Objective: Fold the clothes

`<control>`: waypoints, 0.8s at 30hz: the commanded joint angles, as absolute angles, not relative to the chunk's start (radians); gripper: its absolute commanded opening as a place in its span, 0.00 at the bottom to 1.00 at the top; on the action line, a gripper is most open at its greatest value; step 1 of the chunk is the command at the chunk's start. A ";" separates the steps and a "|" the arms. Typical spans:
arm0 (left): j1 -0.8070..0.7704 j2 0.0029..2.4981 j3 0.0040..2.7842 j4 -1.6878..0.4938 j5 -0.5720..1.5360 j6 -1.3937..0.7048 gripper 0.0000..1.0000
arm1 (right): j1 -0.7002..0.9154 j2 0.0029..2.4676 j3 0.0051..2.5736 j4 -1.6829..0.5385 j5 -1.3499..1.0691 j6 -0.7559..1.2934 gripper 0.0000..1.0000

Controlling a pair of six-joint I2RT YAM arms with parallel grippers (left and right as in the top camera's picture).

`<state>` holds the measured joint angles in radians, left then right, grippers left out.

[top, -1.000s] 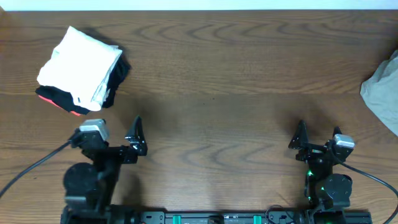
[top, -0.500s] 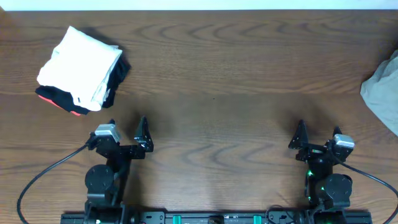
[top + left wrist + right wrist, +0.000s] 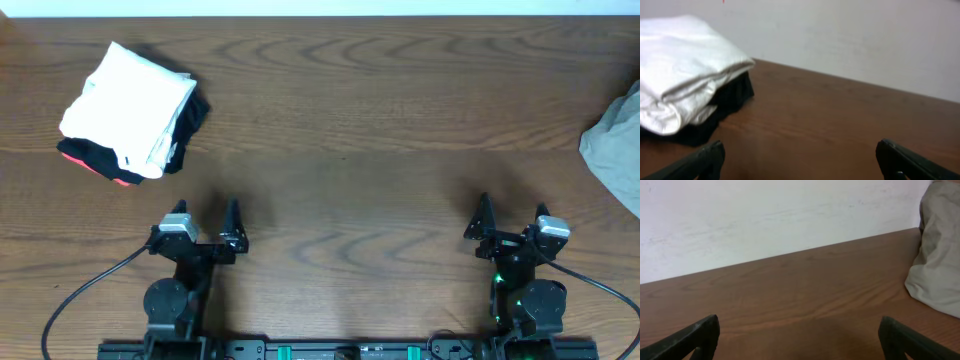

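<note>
The clothes, a white T-shirt (image 3: 130, 100), lie folded into a compact bundle at the far left of the table, resting on a black folded garment (image 3: 190, 118) with a red-orange edge. In the left wrist view the white bundle (image 3: 680, 70) shows at the upper left, well ahead of the fingers. My left gripper (image 3: 206, 210) sits near the front edge, below and to the right of the bundle; it is open and holds nothing (image 3: 800, 157). My right gripper (image 3: 512, 210) stands open and holds nothing (image 3: 799, 335) near the front right.
A crumpled pale grey-beige cloth (image 3: 615, 145) lies at the table's right edge, also at the right of the right wrist view as cloth (image 3: 940, 255). A white wall runs behind the table's far edge. Bare brown wood (image 3: 350, 150) lies between the arms and the back.
The left arm has shifted right and pulled back toward the front edge, turning to point straight ahead. The right arm and both piles have not moved.
</note>
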<state>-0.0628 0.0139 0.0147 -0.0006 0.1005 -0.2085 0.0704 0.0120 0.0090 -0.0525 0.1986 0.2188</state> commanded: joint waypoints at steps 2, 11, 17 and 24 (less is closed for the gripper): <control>-0.068 0.001 0.004 -0.029 0.092 -0.189 0.98 | 0.057 0.006 0.006 -0.055 0.199 0.204 0.99; -0.068 0.001 0.004 -0.065 0.093 -0.127 0.98 | 0.057 0.006 0.006 -0.055 0.199 0.204 0.99; -0.068 0.004 0.004 -0.063 0.093 -0.128 0.98 | 0.057 0.006 0.006 -0.055 0.199 0.204 0.99; -0.068 0.004 0.004 -0.063 0.093 -0.128 0.98 | 0.057 0.006 0.006 -0.055 0.199 0.204 0.99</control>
<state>-0.0628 0.0109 0.0174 -0.0235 0.0856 -0.1486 0.0704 0.0120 0.0090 -0.0521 0.1986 0.2188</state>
